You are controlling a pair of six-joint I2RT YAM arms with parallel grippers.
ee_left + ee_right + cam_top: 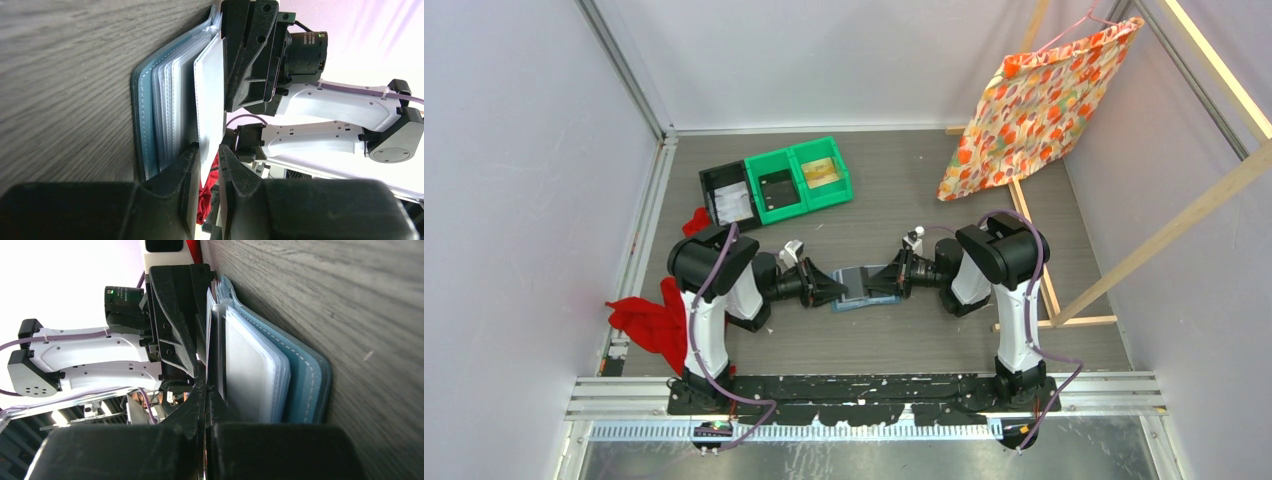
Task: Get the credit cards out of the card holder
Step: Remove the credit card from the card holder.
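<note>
The light-blue card holder (pixel 861 291) lies open on the table between both grippers, its pale sleeves fanned up (pixel 170 100) (pixel 260 370). My right gripper (pixel 882 283) (pixel 206 395) is shut on the edge of the top pale sleeve (pixel 210 80). My left gripper (pixel 836 291) (pixel 210 162) straddles the opposite edge of that same sleeve. Its fingers stand slightly apart, with a gap showing beside the sheet. A dark strip (pixel 219 350), perhaps a card, sits between sleeves. A dark card (pixel 777 188) lies in a green bin and a pale card (pixel 734 204) in the black tray.
Two green bins (pixel 814 195) and the black tray (pixel 714 180) stand at the back left; one bin holds a gold item (pixel 821 172). A red cloth (pixel 649 320) lies left of the left arm. A patterned cloth (pixel 1034 110) hangs on a wooden frame (pixel 1034 250) at the right.
</note>
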